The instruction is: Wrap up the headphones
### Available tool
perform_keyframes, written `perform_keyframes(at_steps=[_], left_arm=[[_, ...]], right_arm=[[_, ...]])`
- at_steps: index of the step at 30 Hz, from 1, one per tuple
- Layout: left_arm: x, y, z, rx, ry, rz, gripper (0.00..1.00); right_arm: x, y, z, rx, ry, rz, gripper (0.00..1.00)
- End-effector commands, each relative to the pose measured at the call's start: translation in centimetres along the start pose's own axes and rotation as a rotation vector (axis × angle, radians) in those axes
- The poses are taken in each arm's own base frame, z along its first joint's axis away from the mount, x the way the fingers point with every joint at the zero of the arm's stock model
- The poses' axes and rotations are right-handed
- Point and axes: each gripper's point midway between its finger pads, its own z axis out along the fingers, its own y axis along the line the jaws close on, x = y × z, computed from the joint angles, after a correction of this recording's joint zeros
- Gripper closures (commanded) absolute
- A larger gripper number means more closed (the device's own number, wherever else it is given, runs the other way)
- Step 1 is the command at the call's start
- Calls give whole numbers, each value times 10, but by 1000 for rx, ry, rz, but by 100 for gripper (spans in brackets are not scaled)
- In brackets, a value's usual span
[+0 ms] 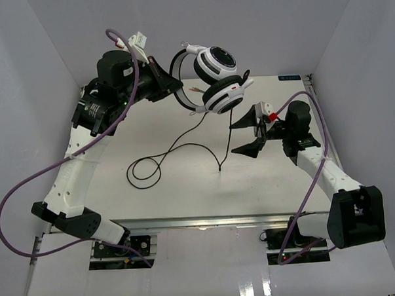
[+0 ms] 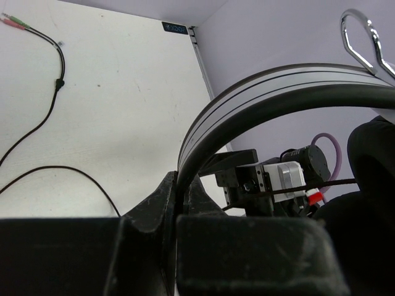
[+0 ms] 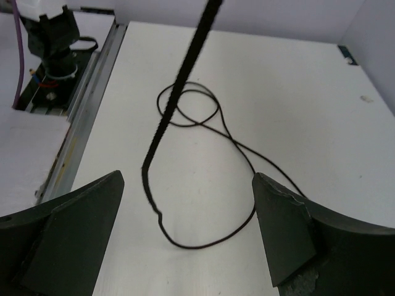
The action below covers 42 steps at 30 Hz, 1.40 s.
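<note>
The headphones [image 1: 214, 78] are lifted off the counter [image 1: 187, 201], above its far edge near the middle. The left tool [image 1: 174, 83] is clamped on the headband [image 2: 278, 86]; the left wrist view shows the band pinched between the shut fingers. Holding it by the band leaves both ear cups hanging free and lets the cord [image 1: 146, 170] drop away from them, which probably makes the cord easier to reach.

From the lower ear cup the cord hangs to the counter, kinks where it lands near the middle, then runs toward the left edge in a loose loop. Its far end, with red and green wire tips [image 2: 12, 22], lies flat near the far edge.

The right tool [image 1: 249, 134] stands just right of the ear cups with its fingers wide apart, gripping nothing. In the right wrist view the hanging stretch of cord passes between the two fingers [image 3: 74, 228] without touching either. It looks lined up to pinch that stretch, the likely first step in winding the cord around the headphones. None of the cord is wound on yet, so the wrapping has barely begun.
</note>
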Motion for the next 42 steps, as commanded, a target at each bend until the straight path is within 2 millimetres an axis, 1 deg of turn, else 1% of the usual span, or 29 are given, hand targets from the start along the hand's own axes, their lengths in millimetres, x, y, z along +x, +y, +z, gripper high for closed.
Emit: perform_keyframes(at_steps=[1, 4, 6, 7, 8, 9, 11, 13, 15, 17, 18, 19, 20, 21, 22, 23, 24, 28, 29, 30, 31, 32, 35, 37, 38, 39, 40, 42], left_arm=[[-28, -30, -31, 87, -104, 11, 100], [-28, -31, -30, 94, -103, 14, 100], [-27, -32, -29, 98, -100, 16, 100], [-26, -31, -28, 100, -97, 16, 100], [-26, -32, -27, 105, -94, 16, 100], [-25, -32, -27, 108, -93, 13, 100], [-25, -32, -27, 110, -94, 8, 100], [-28, -33, -29, 108, -108, 9, 100], [-33, -32, -33, 96, -136, 5, 100], [-49, -27, -44, 47, -225, -27, 100], [-58, -21, -46, 14, -278, -48, 100], [-63, -16, -47, -8, -317, -74, 100], [-76, -18, -56, -6, -388, -91, 100], [-77, -19, -57, 7, -401, -103, 100], [-81, -16, -55, 3, -433, -124, 100], [-83, -15, -52, 6, -449, -147, 100], [-84, -14, -49, 11, -456, -165, 100], [-88, -12, -34, 19, -466, -212, 100], [-90, -13, -33, 21, -476, -223, 100], [-93, -11, -32, 13, -489, -227, 100], [-96, -8, -31, 3, -504, -230, 100], [-98, -5, -30, -13, -520, -229, 100], [-106, 12, -17, -99, -556, -168, 100], [-101, 29, 8, -172, -524, -129, 100], [-97, 36, 18, -198, -506, -103, 100], [-89, 47, 34, -230, -473, -91, 100], [-80, 59, 51, -266, -435, -69, 100], [-65, 80, 71, -331, -377, -25, 100]], right_arm=[[-13, 13, 2, -93, 5, -99, 9], [-10, 22, 9, -111, 23, -70, 9], [-11, 29, 17, -124, 31, -60, 9], [-8, 31, 25, -118, 50, -54, 8], [-11, 30, 32, -108, 51, -50, 8], [-10, 36, 40, -112, 51, -34, 8], [-15, 34, 51, -89, 24, 0, 7], [-16, 34, 58, -81, 0, 55, 1], [-21, 34, 60, -80, -27, 61, 10], [-17, 34, 59, -59, -23, 80, 28], [-15, 34, 58, -45, -20, 84, 37], [-10, 35, 57, -33, -14, 95, 48], [-7, 34, 56, -12, -9, 101, 54], [-8, 34, 55, -12, -11, 97, 54], [-8, 31, 55, 12, -8, 103, 64], [-8, 29, 55, 25, -5, 110, 72], [-9, 27, 55, 30, -3, 115, 77], [-21, 20, 57, 42, -5, 124, 86], [-21, 16, 57, 60, 0, 126, 90], [-16, 14, 56, 83, 25, 145, 91], [-13, 10, 55, 112, 48, 141, 92], [-15, 3, 55, 151, 66, 100, 92], [-6, -10, 52, 242, 208, 15, 92], [3, -12, 52, 275, 347, -23, 92], [11, -5, 53, 266, 416, -18, 92], [19, -2, 53, 255, 485, -38, 92], [22, -8, 49, 288, 552, -89, 92], [19, -18, 37, 367, 669, -202, 92]])
